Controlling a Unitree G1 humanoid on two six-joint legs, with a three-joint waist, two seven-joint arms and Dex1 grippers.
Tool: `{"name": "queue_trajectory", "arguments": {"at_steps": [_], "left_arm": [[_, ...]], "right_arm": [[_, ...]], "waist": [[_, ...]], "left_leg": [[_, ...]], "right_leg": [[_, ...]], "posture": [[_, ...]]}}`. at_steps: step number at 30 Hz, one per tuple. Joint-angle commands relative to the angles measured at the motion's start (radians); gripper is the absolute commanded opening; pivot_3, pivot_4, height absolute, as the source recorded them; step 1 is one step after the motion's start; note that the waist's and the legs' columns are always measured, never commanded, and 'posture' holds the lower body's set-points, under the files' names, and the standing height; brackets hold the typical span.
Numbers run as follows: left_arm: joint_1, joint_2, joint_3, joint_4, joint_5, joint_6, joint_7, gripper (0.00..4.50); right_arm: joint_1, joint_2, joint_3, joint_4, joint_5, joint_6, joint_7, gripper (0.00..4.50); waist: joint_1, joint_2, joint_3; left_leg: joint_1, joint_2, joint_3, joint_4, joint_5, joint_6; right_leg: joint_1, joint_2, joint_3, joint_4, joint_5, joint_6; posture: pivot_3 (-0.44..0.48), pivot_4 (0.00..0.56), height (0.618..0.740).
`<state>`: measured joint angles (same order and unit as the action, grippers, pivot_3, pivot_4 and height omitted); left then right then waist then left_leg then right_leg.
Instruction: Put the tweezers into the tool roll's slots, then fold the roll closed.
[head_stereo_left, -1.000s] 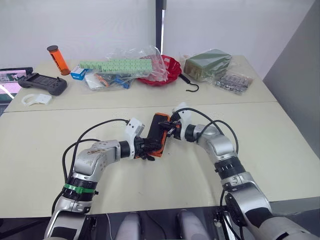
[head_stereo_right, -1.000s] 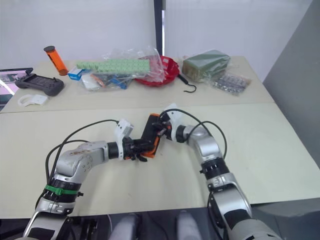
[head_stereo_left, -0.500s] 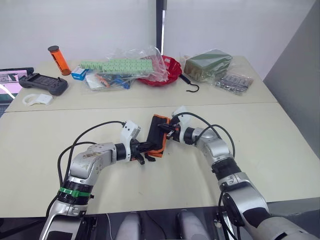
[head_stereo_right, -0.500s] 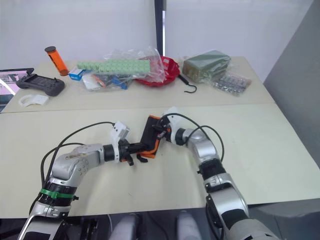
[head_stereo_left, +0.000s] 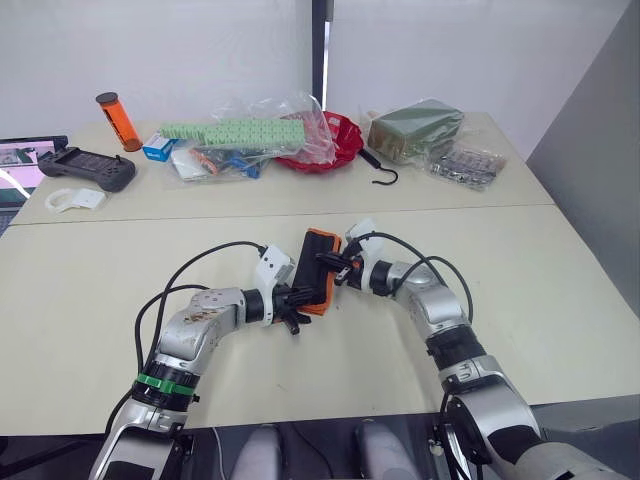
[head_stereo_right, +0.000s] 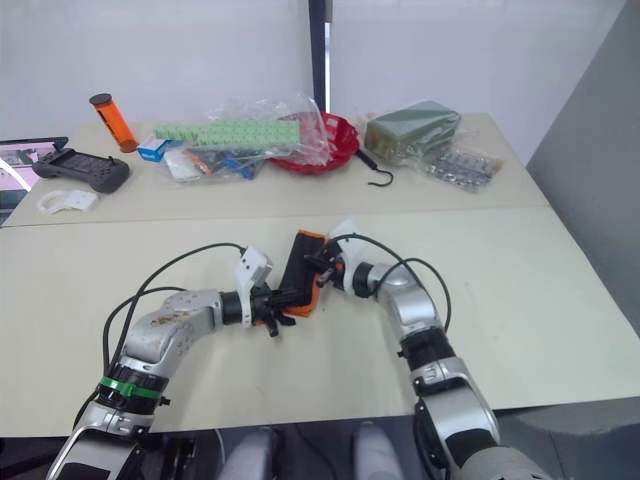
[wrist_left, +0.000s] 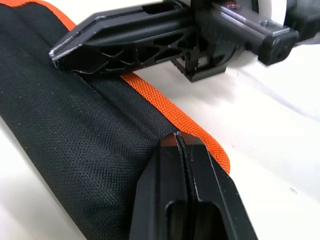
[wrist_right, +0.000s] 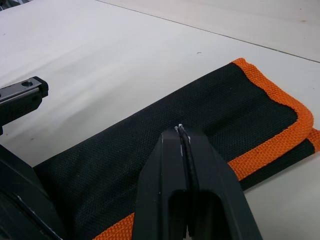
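Pressing tool roll (head_stereo_left: 317, 257) flat, mid-counter (head_stereo_left: 520, 280). Roll already folded. My left pincer (wrist_left: 181, 141) and right pincer (wrist_right: 180, 131), both pressed together, rest on fabric. Best: push evenly along orange edging, no sliding.

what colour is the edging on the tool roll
Orange, around the black tool roll; clearest in the right wrist view.

One tool roll (head_stereo_left: 316, 270), one hook (head_stereo_left: 379, 171), one orange tube (head_stereo_left: 116, 120), two bags (head_stereo_left: 245, 135).
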<state>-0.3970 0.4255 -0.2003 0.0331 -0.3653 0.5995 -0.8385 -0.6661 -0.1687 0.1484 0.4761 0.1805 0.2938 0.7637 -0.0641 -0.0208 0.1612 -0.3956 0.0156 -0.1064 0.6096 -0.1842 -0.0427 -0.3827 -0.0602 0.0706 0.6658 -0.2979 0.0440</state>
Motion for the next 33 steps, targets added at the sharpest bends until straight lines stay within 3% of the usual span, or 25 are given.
{"name": "queue_trajectory", "arguments": {"at_steps": [1, 5, 8, 16, 23, 28, 33], "left_arm": [[0.09, 0.043, -0.059, 0.084, 0.063, 0.031, -0.013, 0.05], [0.098, 0.042, -0.047, 0.075, 0.057, 0.031, -0.004, 0.05], [0.094, 0.035, -0.046, 0.078, 0.056, 0.029, 0.001, 0.05], [0.105, 0.037, -0.056, 0.07, 0.059, 0.033, -0.006, 0.05], [0.131, 0.049, -0.048, 0.047, 0.056, 0.044, 0.001, 0.05], [0.14, 0.051, -0.039, 0.039, 0.056, 0.046, 0.009, 0.05], [0.143, 0.048, -0.025, 0.035, 0.052, 0.043, 0.015, 0.05]], "right_arm": [[0.025, -0.024, 0.012, -0.046, 0.003, 0.019, 0.045, 0.0], [0.046, -0.056, 0.022, -0.203, 0.06, 0.062, 0.145, 0.0], [0.042, -0.059, 0.037, -0.196, 0.053, 0.068, 0.163, 0.0], [-0.073, -0.004, 0.047, 0.199, -0.061, -0.116, 0.075, 0.0], [-0.218, 0.027, -0.029, 0.547, -0.074, -0.235, -0.056, 0.0], [-0.279, 0.027, -0.067, 0.684, -0.094, -0.277, -0.152, 0.0], [-0.306, 0.04, -0.117, 0.72, -0.076, -0.314, -0.15, 0.0]], "waist": [[-0.004, 0.001, 0.0], [-0.009, 0.001, 0.0], [-0.009, 0.001, 0.0], [-0.01, 0.001, 0.0], [-0.008, 0.003, -0.002], [-0.006, 0.006, -0.005], [-0.006, 0.008, -0.006]], "left_leg": [[0.001, 0.0, 0.0, -0.001, 0.0, 0.0], [0.008, 0.0, 0.0, -0.003, -0.002, 0.003], [0.009, 0.001, 0.001, -0.003, -0.002, 0.004], [0.014, 0.001, 0.002, -0.003, -0.002, 0.004], [0.028, 0.002, 0.002, -0.004, -0.003, 0.004], [0.028, 0.001, 0.002, -0.004, -0.003, 0.004], [0.028, 0.001, 0.002, -0.005, -0.004, 0.005]], "right_leg": [[0.001, 0.0, 0.0, 0.0, 0.0, 0.0], [0.007, 0.0, 0.0, -0.002, 0.0, 0.0], [0.008, 0.001, 0.0, -0.002, -0.001, 0.001], [0.012, 0.001, 0.0, -0.003, -0.001, 0.001], [0.026, 0.001, 0.0, -0.005, -0.005, 0.002], [0.029, 0.0, 0.0, -0.008, -0.005, 0.001], [0.029, 0.0, 0.0, -0.008, -0.005, 0.001]], "posture": [[0.0, 0.15, 0.74], [0.0, 0.15, 0.74], [0.0, 0.15, 0.74], [0.0, 0.15, 0.74], [0.0, 0.15, 0.74], [0.0, 0.15, 0.74], [0.0, 0.15, 0.74]]}}
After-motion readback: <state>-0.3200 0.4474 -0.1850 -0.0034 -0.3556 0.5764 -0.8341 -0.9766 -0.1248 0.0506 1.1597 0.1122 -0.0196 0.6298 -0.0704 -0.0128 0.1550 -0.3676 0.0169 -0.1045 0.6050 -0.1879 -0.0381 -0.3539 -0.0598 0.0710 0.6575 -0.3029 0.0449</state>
